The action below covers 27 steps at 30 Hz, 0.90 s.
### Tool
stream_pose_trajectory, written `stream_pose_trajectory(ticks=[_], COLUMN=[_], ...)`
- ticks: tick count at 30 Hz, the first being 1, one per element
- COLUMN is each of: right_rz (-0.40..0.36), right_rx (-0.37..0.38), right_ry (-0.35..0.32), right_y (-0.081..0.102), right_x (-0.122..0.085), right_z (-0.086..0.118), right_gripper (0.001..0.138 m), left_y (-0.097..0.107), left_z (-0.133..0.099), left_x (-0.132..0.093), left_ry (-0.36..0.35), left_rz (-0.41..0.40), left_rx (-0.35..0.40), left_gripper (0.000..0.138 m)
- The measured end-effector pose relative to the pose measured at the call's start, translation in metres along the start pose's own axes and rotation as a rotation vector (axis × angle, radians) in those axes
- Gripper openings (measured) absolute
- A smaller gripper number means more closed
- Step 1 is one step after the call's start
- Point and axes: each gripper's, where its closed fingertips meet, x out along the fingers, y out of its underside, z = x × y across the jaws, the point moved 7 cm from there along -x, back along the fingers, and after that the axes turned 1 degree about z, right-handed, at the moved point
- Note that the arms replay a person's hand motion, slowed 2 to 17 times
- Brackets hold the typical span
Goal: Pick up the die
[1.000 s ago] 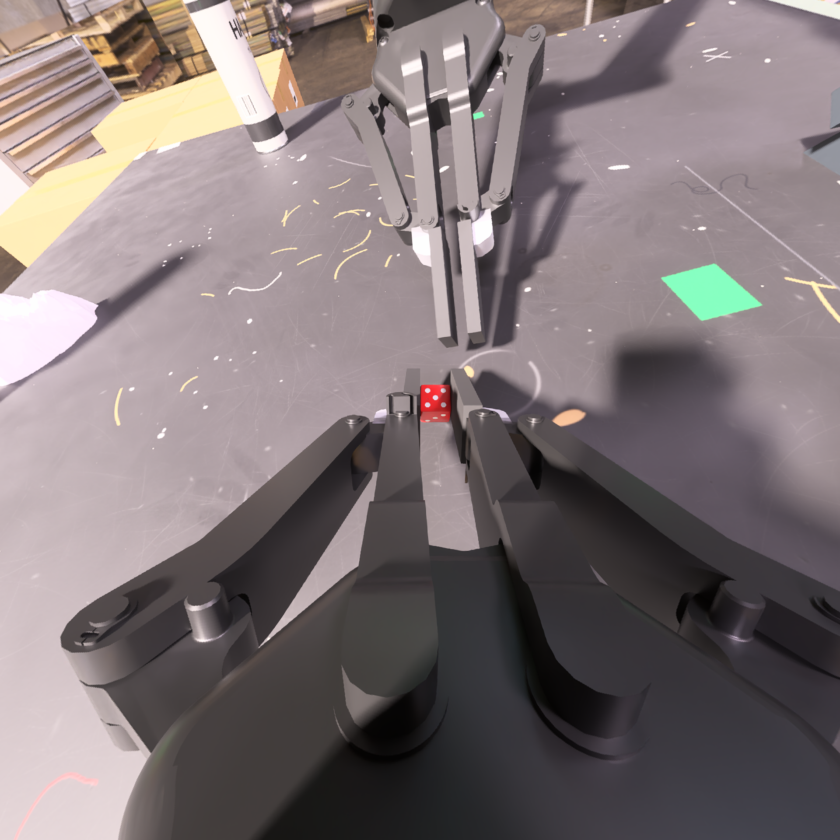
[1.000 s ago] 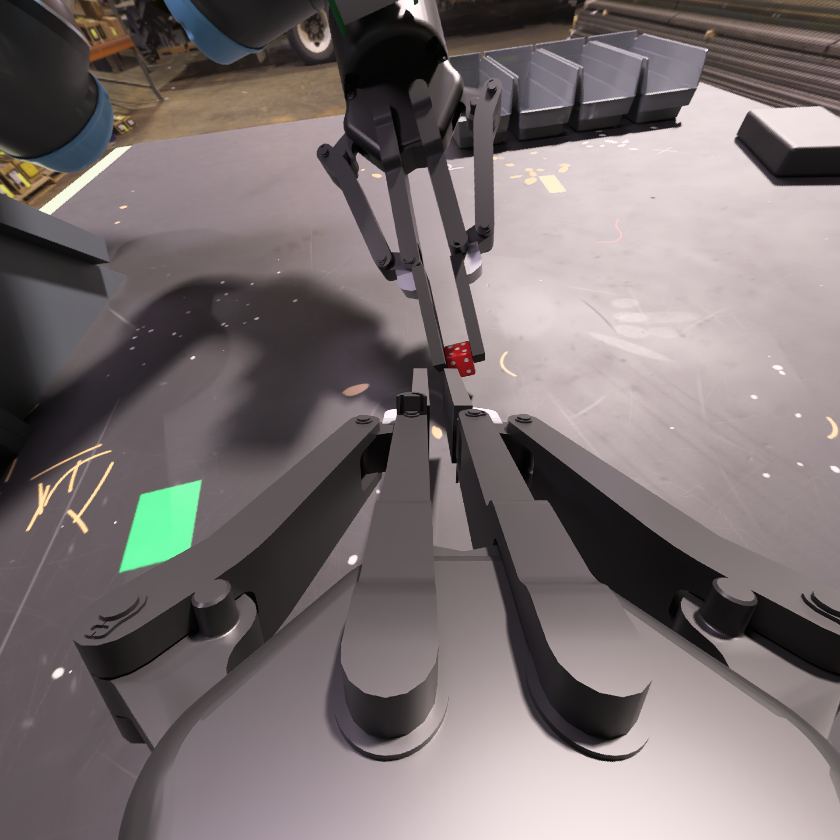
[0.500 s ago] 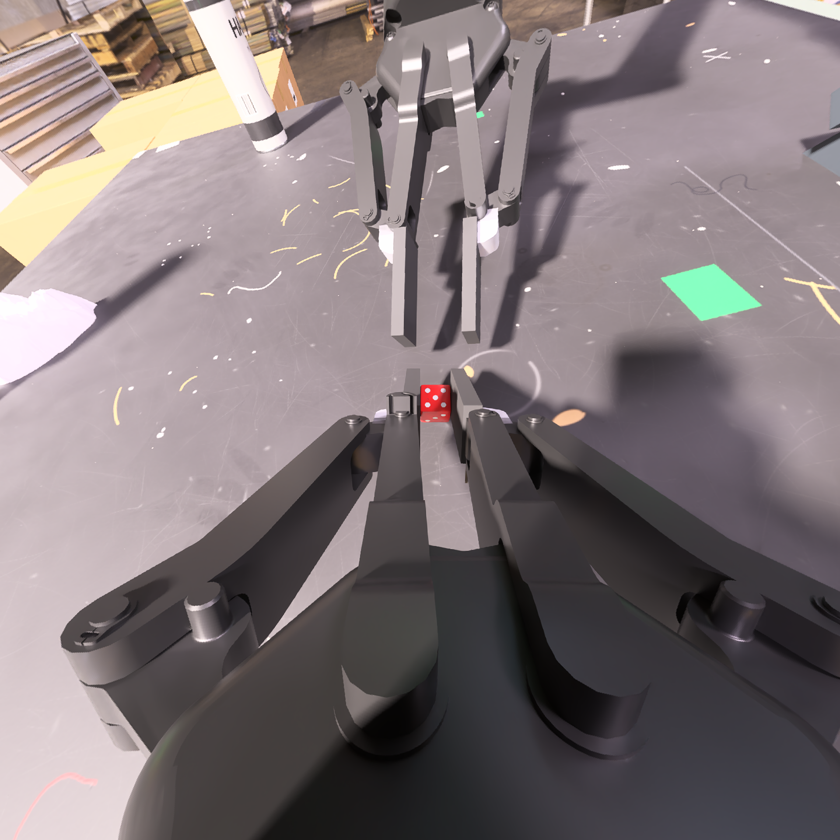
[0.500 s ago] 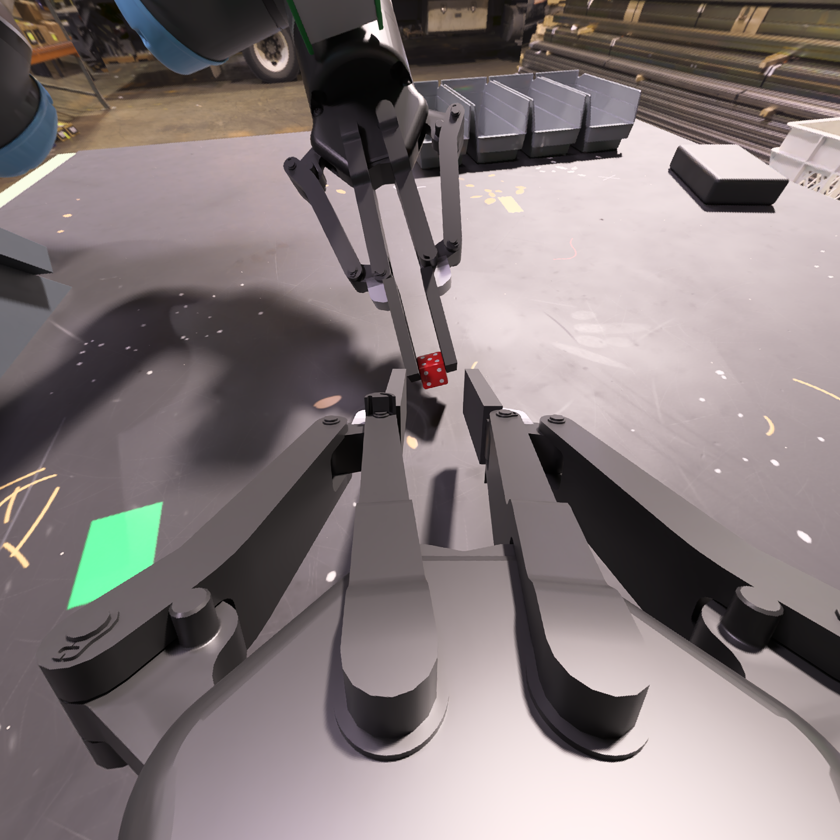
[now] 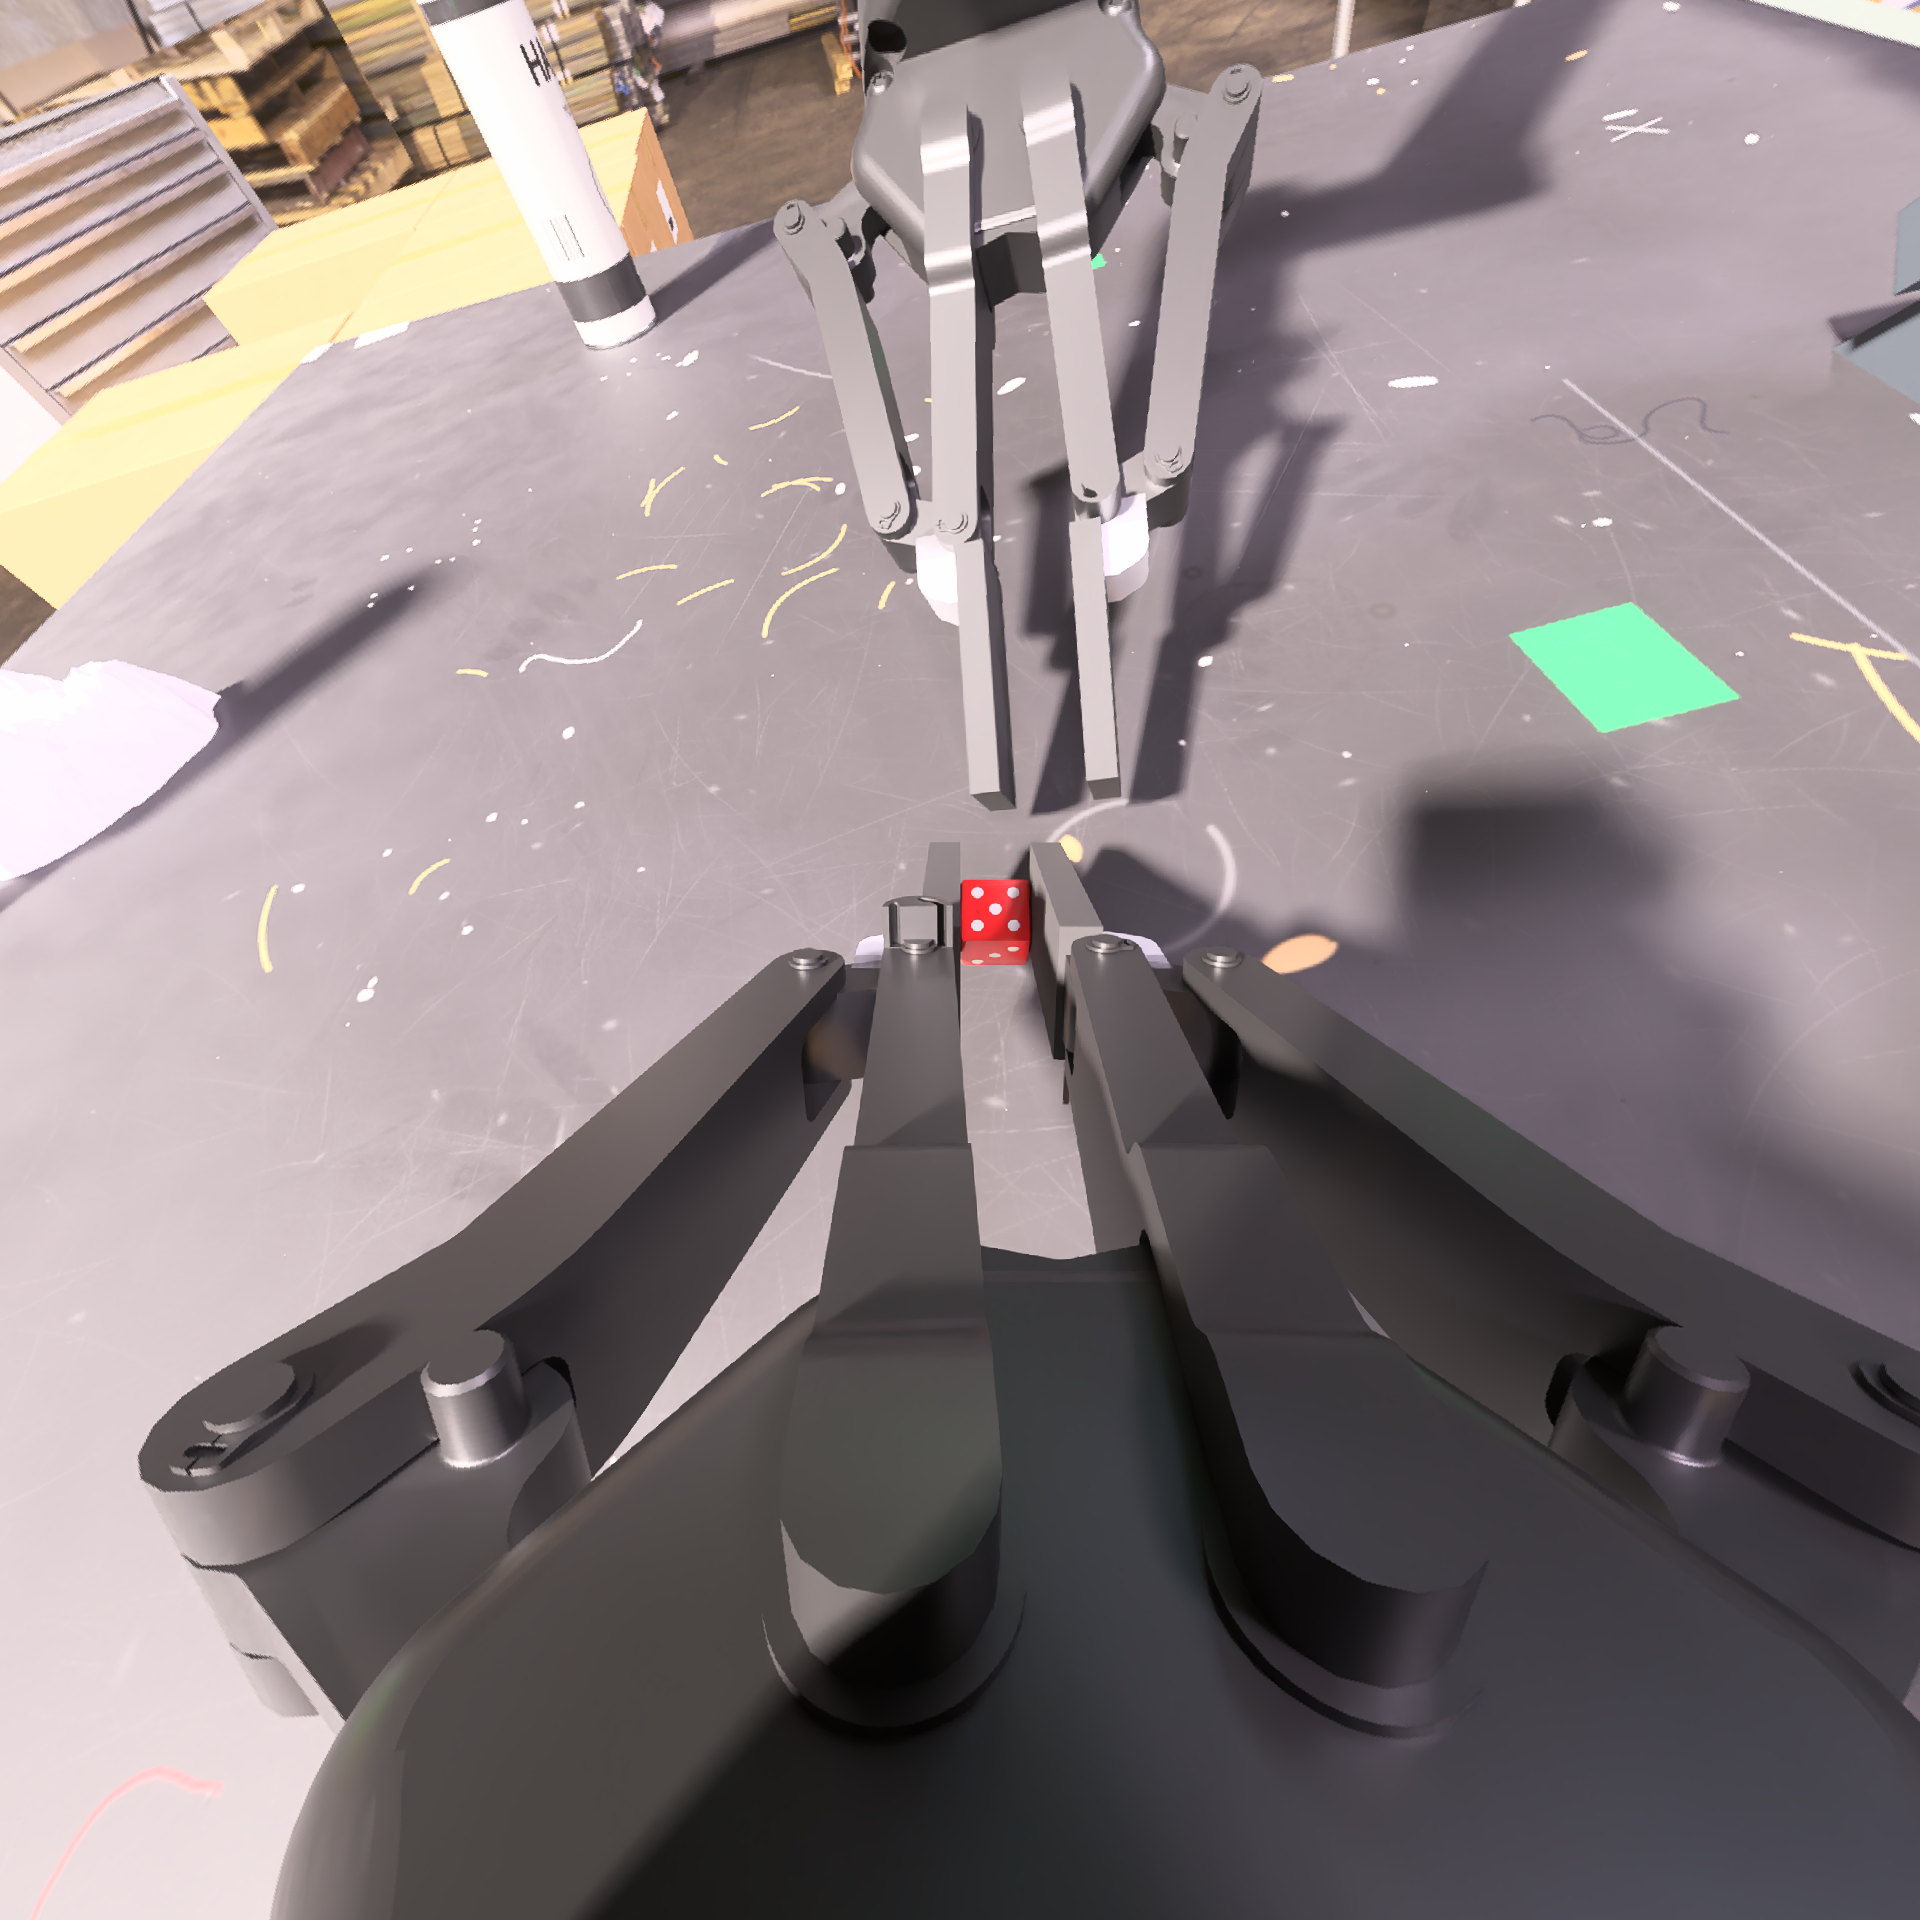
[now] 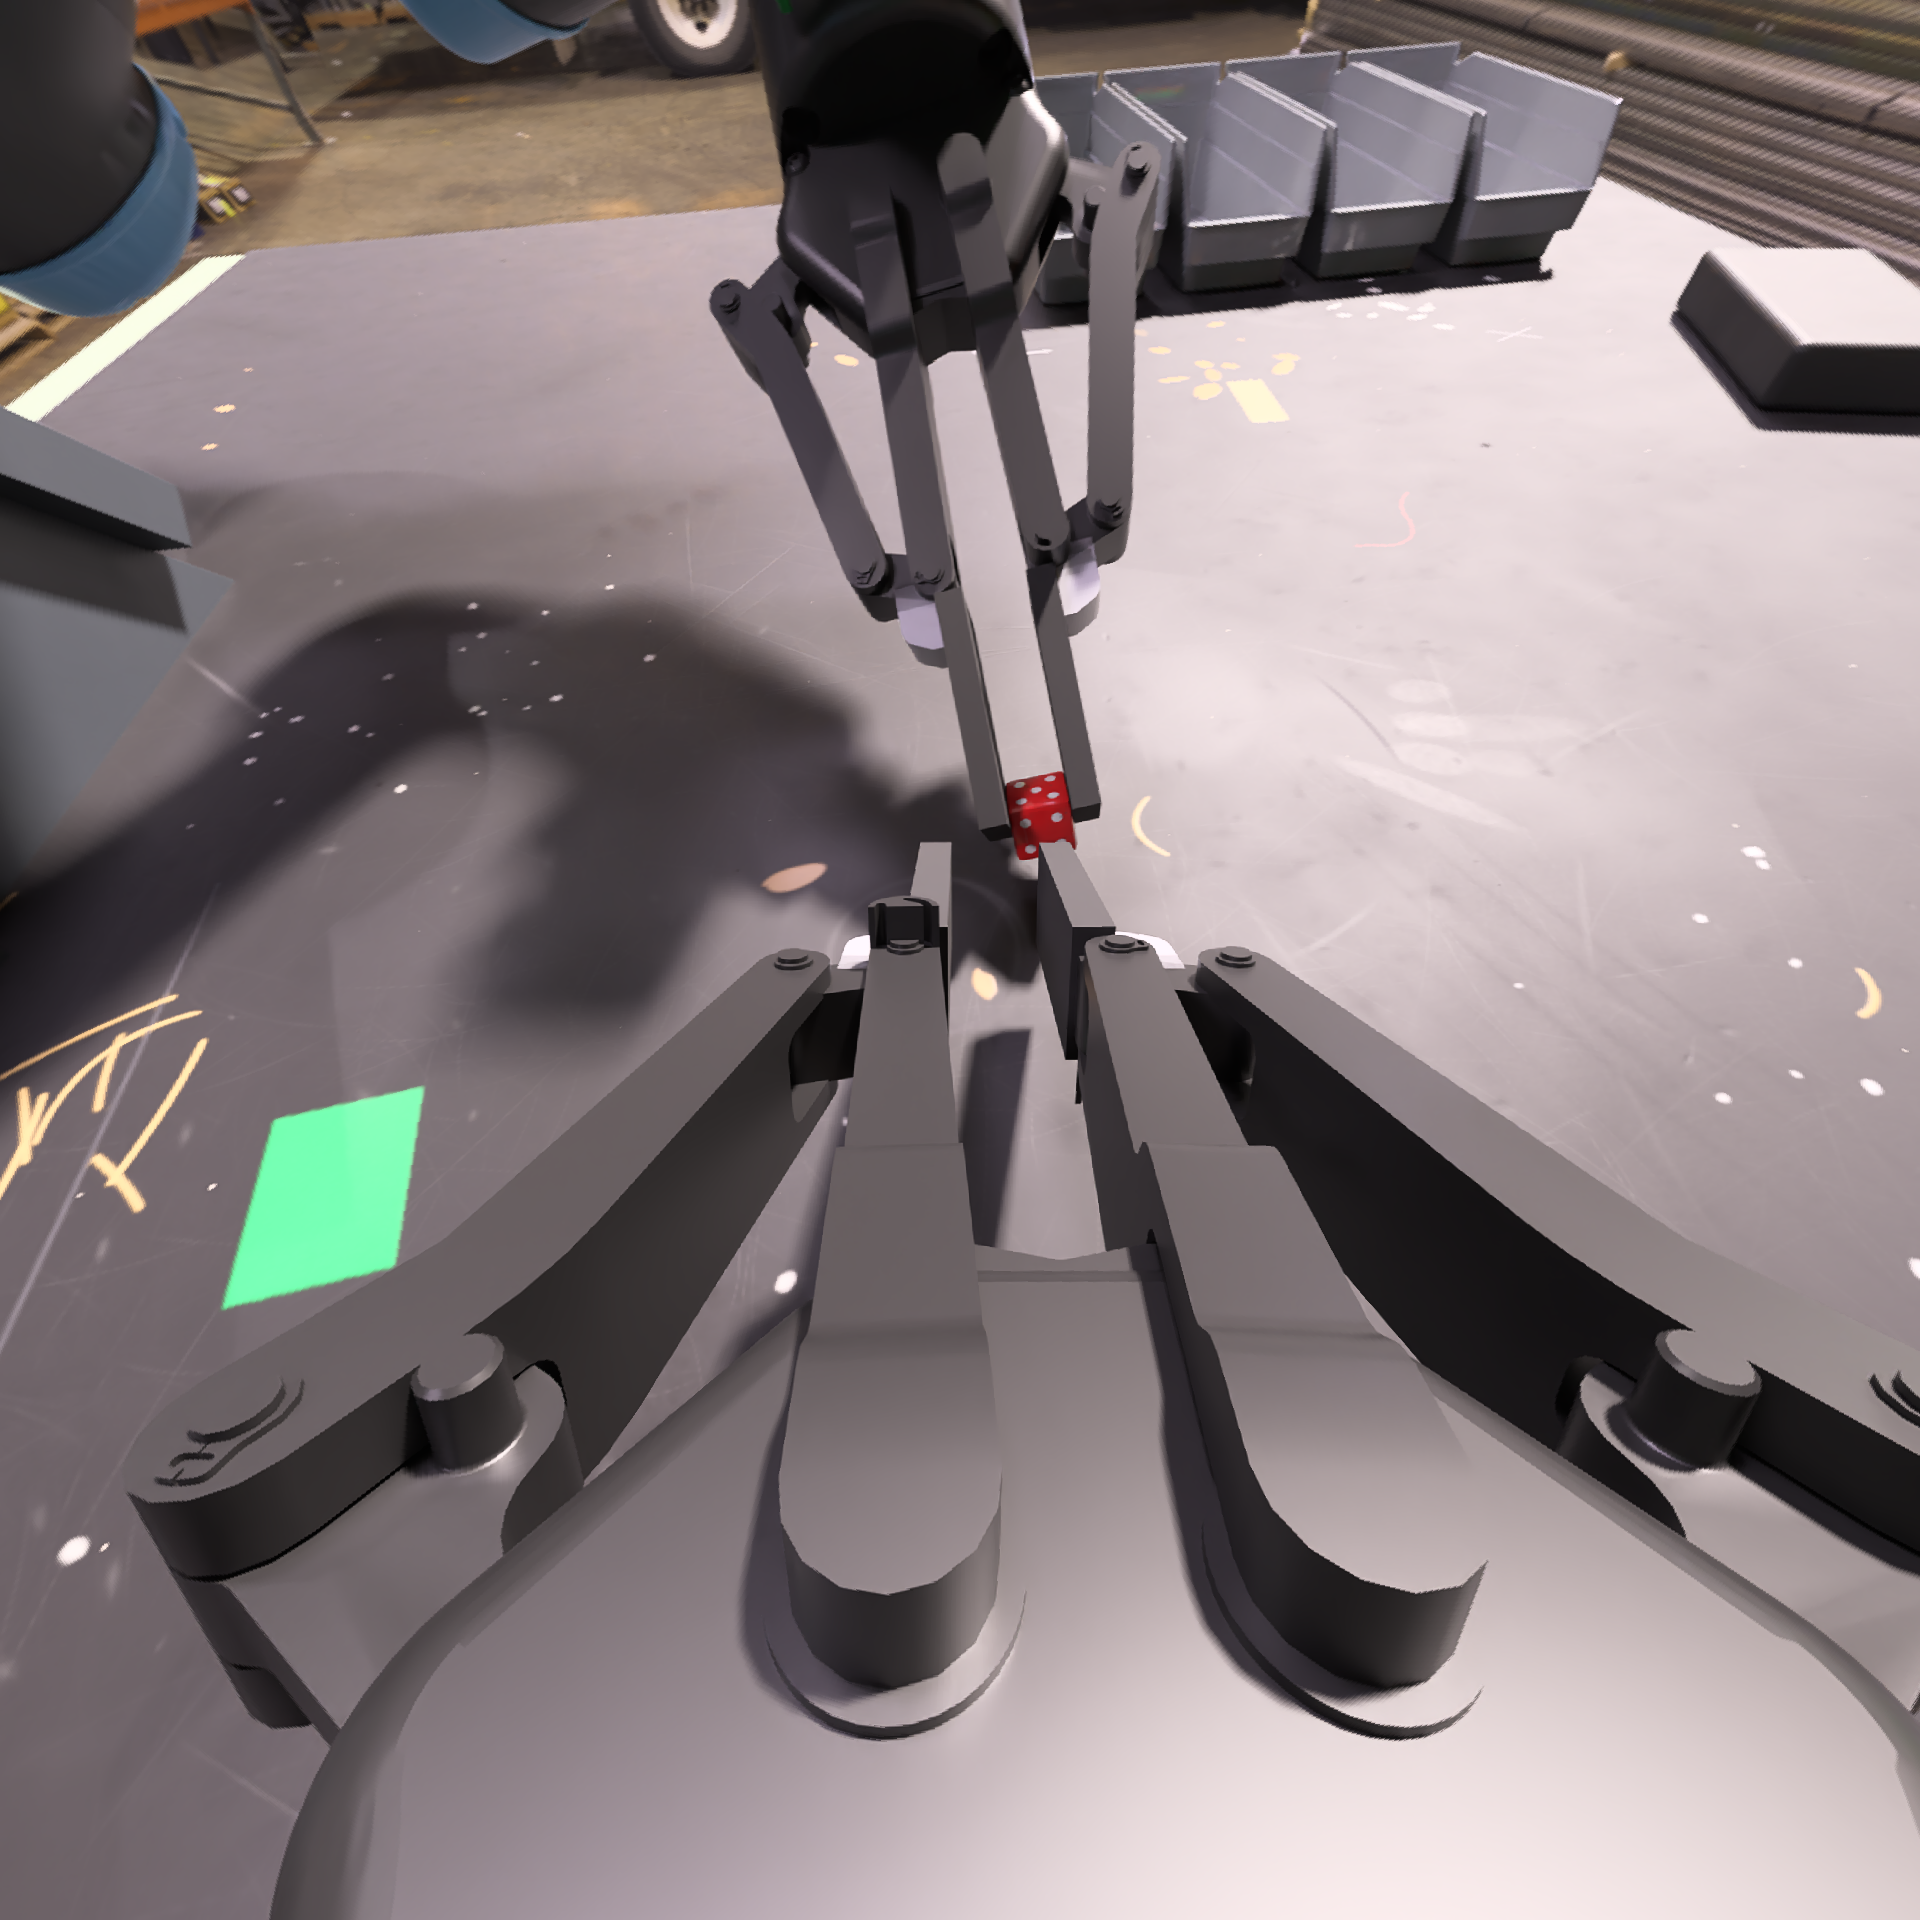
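- The red die (image 5: 994,914) with white pips sits between the two fingertips of the left pincer (image 5: 995,894), which is clamped on it from both sides; in the right wrist view the same die (image 6: 1039,814) shows at the very ends of those long straight fingers.
- Whether the die rests on the bench (image 5: 520,1039) or is just clear of it I cannot tell: a faint reflection lies right under it, so it is at most barely off the surface.
- The grip is at the fingertips, probably because so small a cube leaves no room for a deeper hold; judged from that, a slow straight lift is what the step calls for, as a small shift could let it twist out.
- The right pincer (image 6: 992,883) points at the die from the opposite side, its tips near it; its fingers stand a little apart and hold nothing. In the left wrist view it (image 5: 1044,790) hangs just beyond the die, tips above the bench. It seems to be kept close yet out of the grasp, leaving the left arm to lift.
- Farther out: a green patch (image 5: 1621,665) on the bench to the right, a white post (image 5: 551,177) at the far left, a white crumpled thing (image 5: 94,748) at the left edge.
- In the right wrist view, a row of grey bins (image 6: 1351,156) at the far edge and a dark flat block (image 6: 1808,332) far right.
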Motion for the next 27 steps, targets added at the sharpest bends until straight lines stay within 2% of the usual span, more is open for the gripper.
stream_pose_trajectory(ticks=[6, 18, 27], right_rz=[0.004, -0.039, -0.03], right_rx=[-0.002, -0.003, -0.015], right_ry=[-0.04, 0.06, 0.106], right_y=[0.001, -0.001, -0.002], right_x=[-0.002, -0.004, -0.002], right_z=[0.003, -0.004, -0.007], right_gripper=[0.018, 0.02, 0.02], left_y=[0.0, 0.0, 0.0], left_z=[0.0, 0.0, 0.0], left_x=[0.0, 0.0, 0.0], left_ry=[-0.002, 0.001, 0.001], left_rz=[-0.001, 0.0, 0.0], left_rx=[-0.001, -0.003, -0.002], left_gripper=[0.018, 0.018, 0.018])
